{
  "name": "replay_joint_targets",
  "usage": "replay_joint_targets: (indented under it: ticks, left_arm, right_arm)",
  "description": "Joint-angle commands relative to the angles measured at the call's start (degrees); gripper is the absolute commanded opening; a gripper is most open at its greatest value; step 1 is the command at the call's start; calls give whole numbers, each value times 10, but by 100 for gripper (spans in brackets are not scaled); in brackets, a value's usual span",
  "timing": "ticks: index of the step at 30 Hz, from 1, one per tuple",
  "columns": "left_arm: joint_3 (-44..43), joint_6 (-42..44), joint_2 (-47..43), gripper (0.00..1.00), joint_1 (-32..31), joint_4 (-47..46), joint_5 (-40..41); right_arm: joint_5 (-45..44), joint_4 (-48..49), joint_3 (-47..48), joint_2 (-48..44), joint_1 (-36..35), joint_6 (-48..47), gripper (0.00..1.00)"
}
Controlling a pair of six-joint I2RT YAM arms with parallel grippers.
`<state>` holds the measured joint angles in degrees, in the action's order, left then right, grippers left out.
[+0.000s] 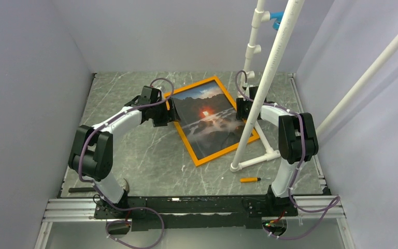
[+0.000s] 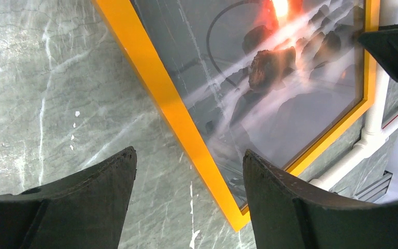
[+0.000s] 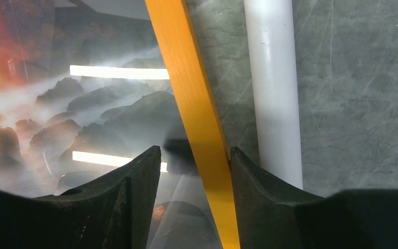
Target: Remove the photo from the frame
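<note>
The orange frame (image 1: 223, 154) lies flat and turned at an angle on the marble table, with the photo (image 1: 210, 116) inside it, its red sun at centre. My left gripper (image 1: 170, 111) is at the frame's left edge. In the left wrist view it (image 2: 189, 161) stands open above the frame's rail (image 2: 168, 114) near a corner, gripping nothing. My right gripper (image 1: 241, 109) is at the frame's right edge. In the right wrist view it (image 3: 194, 155) straddles the rail (image 3: 184, 78): the right finger touches it, the left finger hangs apart over the photo (image 3: 83, 104).
A white pipe stand (image 1: 254, 104) rises just right of the frame, and its base pipe (image 3: 272, 88) lies close beside the rail. A small orange-handled screwdriver (image 1: 249, 179) rests on the table near the front. Grey walls close in both sides and the back.
</note>
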<state>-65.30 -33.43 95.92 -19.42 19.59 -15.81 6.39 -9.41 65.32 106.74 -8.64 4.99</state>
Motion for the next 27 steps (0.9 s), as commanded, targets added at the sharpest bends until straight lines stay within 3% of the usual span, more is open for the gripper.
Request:
replay_joint_targets:
  ticks: [1,5,11,16,21,27]
  left_arm:
    - [-29,30,-20,78,1,-3,-11]
    - [-39,40,-20,78,2,7,-6]
    - [-50,63,-27,77,2,19,1]
    - [-64,76,-32,75,2,18,-19]
    - [-80,32,-24,71,2,25,-25]
    - [-157,-102,51,63,-11,62,-34]
  right_arm:
    - [37,-6,29,15,2,-28,50]
    - [68,-18,44,29,1,-34,36]
    - [100,-15,44,33,-2,-42,23]
    - [121,-8,46,27,-16,-39,0]
    - [102,-6,47,15,-40,-26,0]
    - [127,32,19,-29,-59,-9,0]
